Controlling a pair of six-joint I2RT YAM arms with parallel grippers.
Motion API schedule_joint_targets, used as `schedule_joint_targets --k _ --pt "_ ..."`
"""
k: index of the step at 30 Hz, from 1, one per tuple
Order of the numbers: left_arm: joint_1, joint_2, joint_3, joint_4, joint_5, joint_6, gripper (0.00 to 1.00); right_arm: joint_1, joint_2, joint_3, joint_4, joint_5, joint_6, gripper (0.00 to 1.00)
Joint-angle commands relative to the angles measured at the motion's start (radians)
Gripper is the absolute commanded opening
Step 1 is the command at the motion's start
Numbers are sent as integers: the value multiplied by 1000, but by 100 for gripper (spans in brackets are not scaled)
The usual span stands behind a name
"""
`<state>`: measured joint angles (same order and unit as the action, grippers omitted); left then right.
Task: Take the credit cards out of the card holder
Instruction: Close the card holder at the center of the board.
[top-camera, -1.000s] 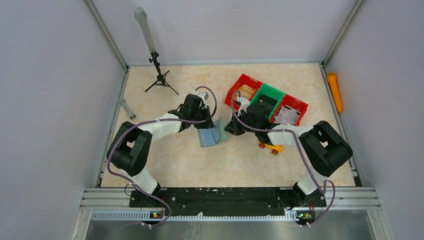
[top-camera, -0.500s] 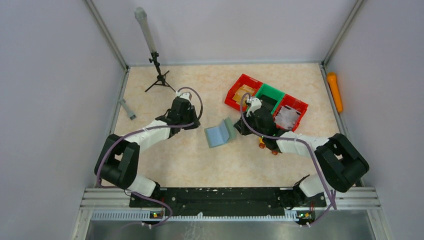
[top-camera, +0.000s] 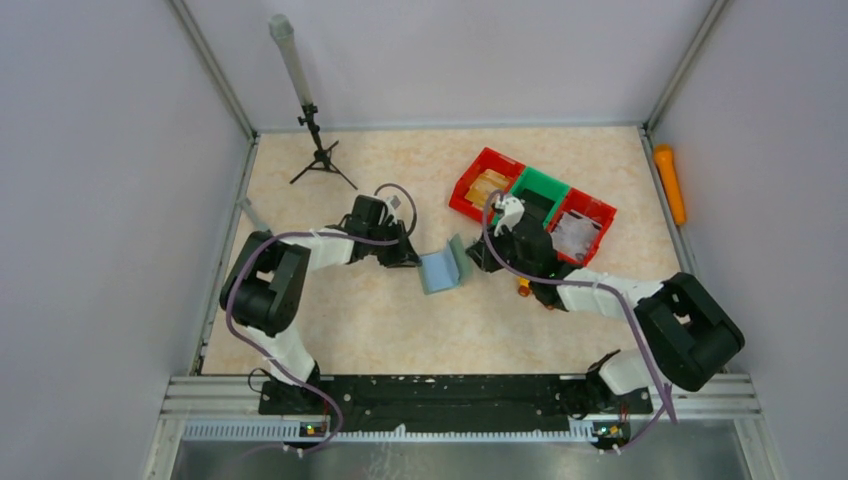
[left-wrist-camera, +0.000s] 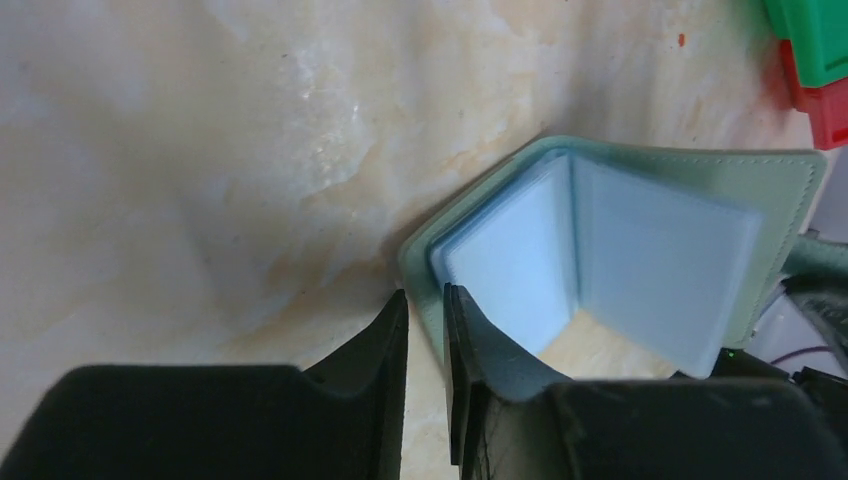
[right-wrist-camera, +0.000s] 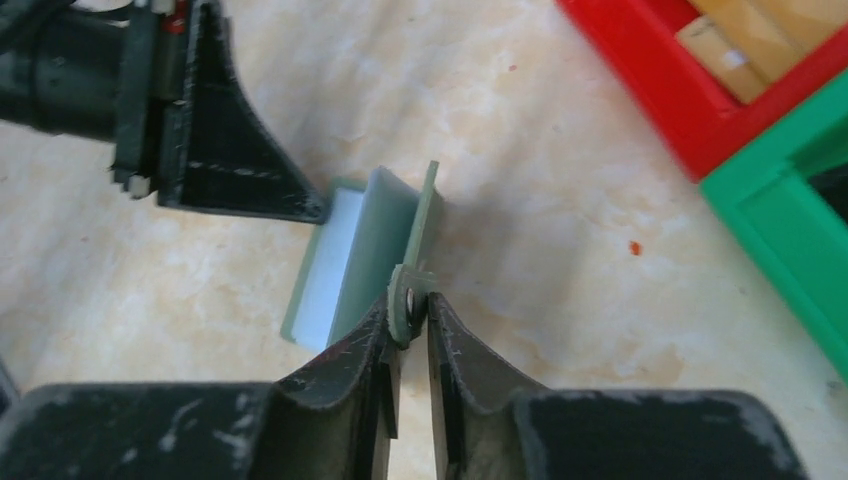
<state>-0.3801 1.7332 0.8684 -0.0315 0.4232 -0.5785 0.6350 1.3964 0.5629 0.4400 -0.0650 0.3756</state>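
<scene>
My right claw (right-wrist-camera: 408, 315) clamps the tab (right-wrist-camera: 410, 285) of the card holder (right-wrist-camera: 372, 240), propping it open; my left claw (left-wrist-camera: 425, 312) is closing in at its opposite edge.

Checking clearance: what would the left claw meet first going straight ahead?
The card holder: its lower flap's edge sits right at the tips of the left claw and may already touch them.

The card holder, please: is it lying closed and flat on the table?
No, the card holder stands open, one flap raised with its tab pinched in the right pincer.
</scene>
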Motion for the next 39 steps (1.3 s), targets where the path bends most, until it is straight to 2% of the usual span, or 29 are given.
schedule_joint_targets --k 1,5,9,15,18,19,20,21,25,29,32,33,36,39 --pt "-2 58 39 20 117 -8 22 11 56 40 93 -201 -24 20" --pt "-8 72 49 15 127 -7 22 11 108 52 151 -358 -11 34" --pt "-12 77 53 13 132 -6 21 24 197 110 130 -485 -4 44" --pt "-13 75 57 4 127 -1 21 71 310 213 0 -471 -44 64" --pt "-13 72 58 -4 122 3 20 74 325 225 -18 -448 -42 76" --pt "-13 71 59 -3 121 4 20 74 327 228 -26 -443 -41 77" --pt "-12 71 58 -5 120 5 20 74 333 235 -43 -429 -43 85" --pt "-13 71 58 -5 120 5 20 74 346 249 -69 -419 -45 86" --pt "-9 50 56 -21 93 12 18 74 430 334 -201 -419 -73 85" --pt "4 -67 -4 -3 -18 17 18 74 425 328 -198 -400 -69 74" --pt "24 -170 -53 14 -99 9 20 74 413 324 -202 -380 -71 69" --pt "28 -202 -72 22 -125 5 23 74 414 325 -202 -379 -73 67" --pt "33 -286 -125 46 -208 -2 30 74 426 336 -216 -376 -73 58" --pt "34 -350 -164 89 -219 2 33 74 432 343 -227 -362 -71 42"
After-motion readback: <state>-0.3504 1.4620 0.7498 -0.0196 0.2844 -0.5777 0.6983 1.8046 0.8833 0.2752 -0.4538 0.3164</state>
